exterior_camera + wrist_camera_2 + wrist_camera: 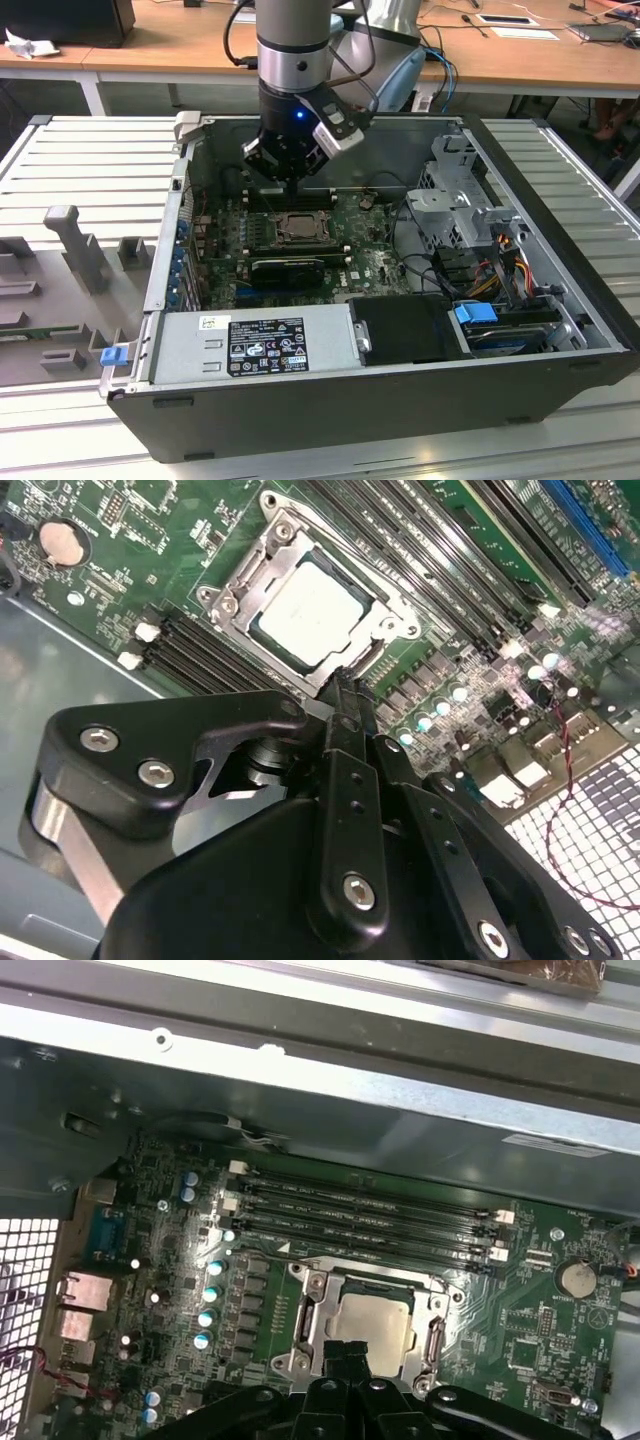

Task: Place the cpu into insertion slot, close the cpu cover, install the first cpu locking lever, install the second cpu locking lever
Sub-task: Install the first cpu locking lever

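On motherboard: pale square cpu flat beneath silver cpu cover; tool pinched closed, holding nothing.

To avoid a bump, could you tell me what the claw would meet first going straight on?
Most likely the cover, at its edge: in the second wrist view the claw points just short of the cpu. How far above it the claw hangs is unclear.
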